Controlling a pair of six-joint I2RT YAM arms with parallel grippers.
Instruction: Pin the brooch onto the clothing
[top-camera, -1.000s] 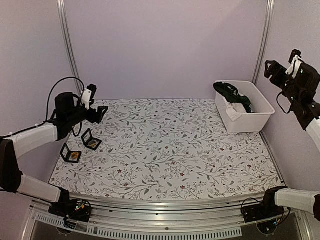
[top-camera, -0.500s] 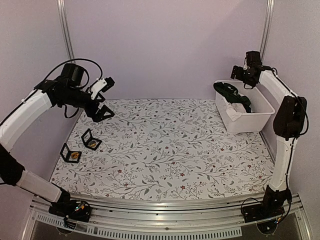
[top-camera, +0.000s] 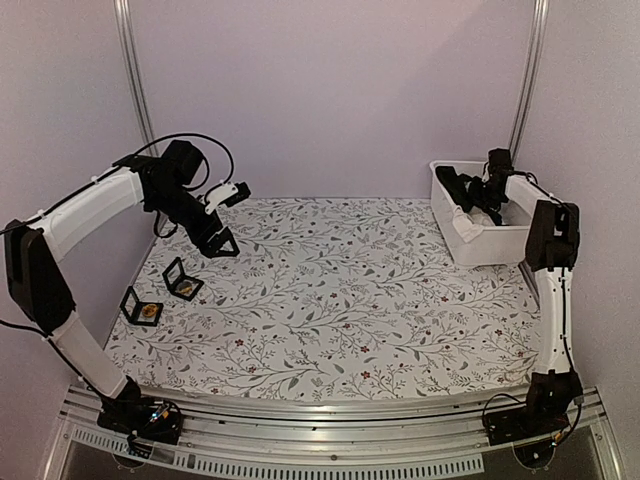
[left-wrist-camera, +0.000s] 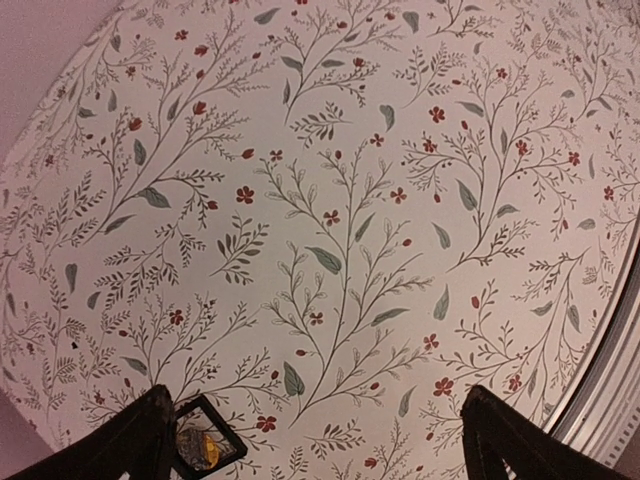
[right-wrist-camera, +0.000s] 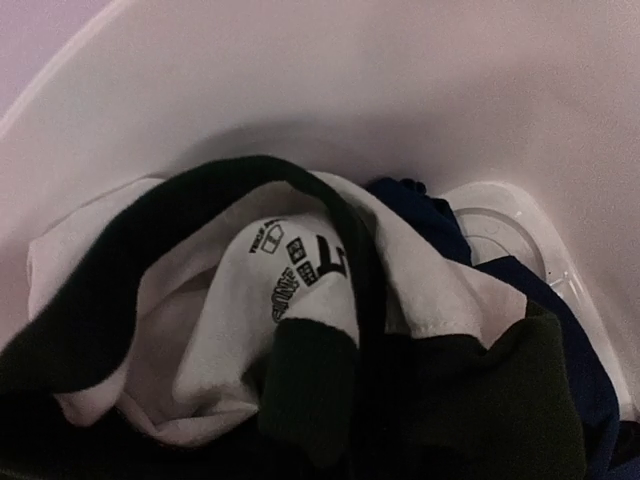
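Note:
The clothing (right-wrist-camera: 190, 310), white with a dark collar, lies bunched in the white bin (top-camera: 497, 245); its white part (top-camera: 467, 222) shows from above. My right gripper (top-camera: 490, 193) reaches down into the bin. Its shut dark tips (right-wrist-camera: 308, 345) pinch the cloth and blend with the dark fabric. A gold brooch (top-camera: 186, 287) sits in an open black box, and another brooch (top-camera: 148, 313) in a second box. My left gripper (top-camera: 218, 240) hovers open above the floral table, just behind them. Between its fingers (left-wrist-camera: 140, 440) one boxed brooch (left-wrist-camera: 203, 450) shows.
A dark blue garment (right-wrist-camera: 560, 300) lies to the right of the clothing inside the bin (right-wrist-camera: 300, 80). The bin stands at the table's back right corner. Purple walls (top-camera: 330, 90) close in the table, and a metal rail (top-camera: 320, 405) runs along its front edge.
My right arm dropped from above the bin down into it and its jaws shut on the cloth. My left arm swung lower and inward over the table, staying open.

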